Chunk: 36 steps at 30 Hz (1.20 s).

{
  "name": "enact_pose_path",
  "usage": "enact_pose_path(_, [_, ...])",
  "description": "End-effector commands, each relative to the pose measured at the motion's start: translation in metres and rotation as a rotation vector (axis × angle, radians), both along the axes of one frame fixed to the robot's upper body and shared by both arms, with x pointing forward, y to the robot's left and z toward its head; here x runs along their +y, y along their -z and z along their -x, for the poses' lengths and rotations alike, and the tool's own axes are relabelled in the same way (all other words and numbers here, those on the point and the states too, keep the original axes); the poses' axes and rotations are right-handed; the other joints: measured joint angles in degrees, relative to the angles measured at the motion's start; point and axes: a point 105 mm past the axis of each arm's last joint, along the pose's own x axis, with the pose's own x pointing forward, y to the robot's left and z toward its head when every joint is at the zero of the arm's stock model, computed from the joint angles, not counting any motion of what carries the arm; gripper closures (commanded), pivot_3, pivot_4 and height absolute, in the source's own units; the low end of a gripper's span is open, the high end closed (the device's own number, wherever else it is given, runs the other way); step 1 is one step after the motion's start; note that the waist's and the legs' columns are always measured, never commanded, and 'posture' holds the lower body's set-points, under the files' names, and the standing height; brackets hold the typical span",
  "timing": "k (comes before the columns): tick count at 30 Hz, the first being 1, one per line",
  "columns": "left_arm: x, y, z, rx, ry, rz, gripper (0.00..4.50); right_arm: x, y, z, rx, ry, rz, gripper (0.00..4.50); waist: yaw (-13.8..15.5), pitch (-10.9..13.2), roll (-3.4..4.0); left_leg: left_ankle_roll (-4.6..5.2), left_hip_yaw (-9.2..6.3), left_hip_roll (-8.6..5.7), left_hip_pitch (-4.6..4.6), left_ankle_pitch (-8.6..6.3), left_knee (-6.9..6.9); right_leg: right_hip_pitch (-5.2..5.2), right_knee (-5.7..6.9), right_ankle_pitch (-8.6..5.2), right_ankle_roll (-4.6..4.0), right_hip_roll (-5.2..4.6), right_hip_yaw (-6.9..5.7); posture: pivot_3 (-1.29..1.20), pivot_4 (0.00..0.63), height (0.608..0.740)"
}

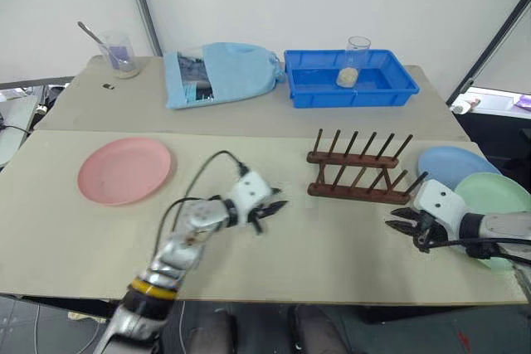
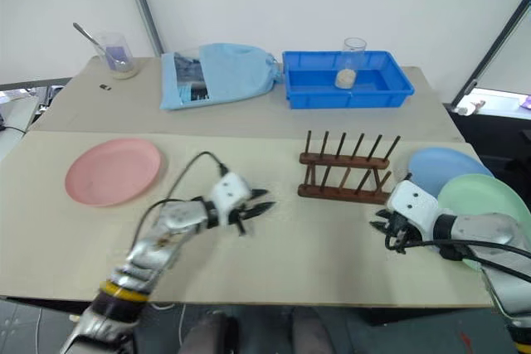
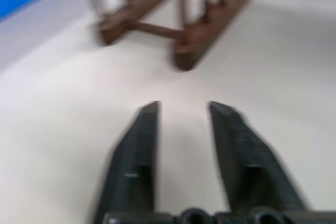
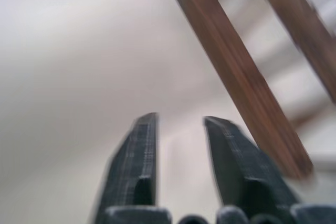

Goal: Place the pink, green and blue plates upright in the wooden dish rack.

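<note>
Pink plate (image 1: pixel 125 171) flat near the table's (image 1: pixel 348 254) left edge. Blue plate (image 1: pixel 452 165) and green plate (image 1: pixel 491 195) overlapping at the right edge, green on top. Wooden dish rack (image 1: pixel 358 173) empty, right of centre. Left gripper (image 1: pixel 270 207) and right gripper (image 1: pixel 400 223) well back from the front edge, either side of the rack, fingers parted, holding nothing.

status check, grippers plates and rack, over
Left gripper and right gripper open, empty. Rack bare. Pink plate, blue plate, green plate flat on table. Nothing blocking.
</note>
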Motion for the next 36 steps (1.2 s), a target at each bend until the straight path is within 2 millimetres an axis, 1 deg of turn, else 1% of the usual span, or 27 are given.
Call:
enact_pose_path(1, [0.039,-0.032,0.01,-0.065,-0.187,0.101,0.95,0.027,-0.032,0.002,-0.073,-0.104,-0.088,1.54,0.01,0.01,-0.01,-0.01,0.01,-0.01,0.01,0.0,0.0,-0.01,0.0,-0.12,-0.2,-0.02,0.0,0.0,0.15,0.696])
enact_pose_path(3, [0.071,-0.044,0.012,-0.089,-0.356,0.16,0.04,0.042,-0.045,-0.002,-0.104,-0.152,-0.147,0.87,0.33,0.06,-0.1,-0.03,0.03,-0.07,0.02,0.01,0.02,0.02,-0.02,-0.11,-0.19,-0.13,0.01,0.0,0.15,0.696])
enact_pose_path(5, [0.101,-0.053,0.011,-0.103,-0.529,0.215,0.0,0.052,-0.051,-0.005,-0.112,-0.191,-0.18,0.15,0.72,0.08,-0.13,-0.06,0.04,-0.07,0.0,0.03,0.02,0.02,-0.06,-0.11,-0.18,-0.13,0.0,0.0,0.15,0.696])
enact_pose_path(6, [0.122,-0.058,0.009,-0.106,-0.649,0.265,0.0,0.058,-0.053,-0.008,-0.116,-0.22,-0.183,0.07,0.94,0.08,-0.14,-0.06,0.04,-0.07,-0.01,0.03,0.02,0.03,-0.07,-0.11,-0.19,-0.14,-0.02,0.0,0.15,0.696])
enact_pose_path(8, [0.158,-0.07,0.007,-0.117,-0.842,0.382,0.0,0.067,-0.056,-0.015,-0.132,-0.269,-0.179,0.07,0.92,0.1,-0.19,-0.05,0.05,-0.06,-0.04,0.03,0.02,0.03,-0.14,-0.11,-0.18,-0.13,-0.06,0.0,0.15,0.696])
enact_pose_path(10, [0.184,-0.078,0.009,-0.129,-0.989,0.469,0.0,0.072,-0.058,-0.024,-0.149,-0.302,-0.173,0.07,0.88,0.17,-0.33,-0.05,0.04,-0.06,-0.09,0.03,0.02,0.01,-0.15,-0.08,-0.14,-0.12,-0.07,0.0,0.15,0.696])
enact_pose_path(13, [0.219,-0.076,0.017,-0.109,-1.205,0.562,0.0,0.08,-0.062,-0.037,-0.173,-0.338,-0.182,0.07,0.66,0.17,-0.35,-0.04,0.02,-0.09,-0.14,0.03,0.02,0.03,-0.22,0.11,0.15,-0.13,-0.09,0.0,0.15,0.696])
enact_pose_path(16, [0.247,-0.063,0.031,-0.074,-1.376,0.596,0.0,0.089,-0.067,-0.046,-0.174,-0.377,-0.21,0.07,0.4,0.21,-0.41,-0.04,0.03,-0.09,-0.18,0.02,0.01,0.03,-0.28,0.17,0.14,-0.13,-0.08,0.0,0.15,0.696])
enact_pose_path(18, [0.254,-0.054,0.035,-0.034,-1.422,0.593,0.0,0.094,-0.07,-0.049,-0.165,-0.403,-0.225,0.07,0.4,0.22,-0.44,-0.03,0.02,-0.07,-0.17,0.01,0.0,0.0,-0.25,0.29,-0.07,-0.11,-0.08,0.0,0.15,0.696])
enact_pose_path(21, [0.253,-0.036,0.033,0.071,-1.442,0.607,0.0,0.1,-0.077,-0.051,-0.148,-0.439,-0.25,0.07,0.64,0.23,-0.46,-0.03,-0.01,-0.07,-0.17,0.02,-0.02,0.0,-0.22,0.32,-0.15,-0.11,-0.12,0.0,0.15,0.696])
enact_pose_path(24, [0.247,-0.021,0.027,0.176,-1.437,0.649,0.0,0.105,-0.085,-0.055,-0.149,-0.454,-0.261,0.07,0.79,0.23,-0.47,-0.1,-0.01,-0.09,-0.18,0.05,-0.01,0.01,-0.22,0.31,-0.14,-0.15,-0.13,0.0,0.15,0.696])
enact_pose_path(27, [0.246,-0.01,0.02,0.255,-1.462,0.682,0.0,0.108,-0.088,-0.056,-0.16,-0.466,-0.244,0.07,0.77,0.23,-0.61,-0.11,-0.01,-0.08,-0.16,0.06,-0.01,0.01,-0.23,0.28,-0.15,-0.15,-0.14,0.0,0.15,0.696])
enact_pose_path(30, [0.243,-0.003,0.01,0.308,-1.468,0.695,0.0,0.111,-0.089,-0.056,-0.169,-0.474,-0.232,0.07,0.64,0.22,-0.64,-0.12,-0.01,-0.06,-0.16,0.06,-0.01,-0.01,-0.21,0.32,-0.14,-0.14,-0.17,0.0,0.15,0.696])
enact_pose_path(33, [0.24,0.001,0.0,0.337,-1.479,0.688,0.8,0.112,-0.091,-0.055,-0.176,-0.474,-0.229,0.0,0.64,0.22,-0.64,-0.12,0.0,-0.07,-0.2,0.05,-0.04,-0.05,-0.21,0.41,-0.29,-0.15,-0.17,0.0,0.15,0.696])
enact_pose_path(36, [0.237,0.002,-0.008,0.348,-1.468,0.676,2.25,0.111,-0.09,-0.054,-0.185,-0.47,-0.216,0.0,0.64,0.22,-0.64,-0.12,0.0,-0.08,-0.2,0.05,-0.06,-0.05,-0.22,0.42,-0.31,-0.15,-0.17,0.0,0.15,0.696])
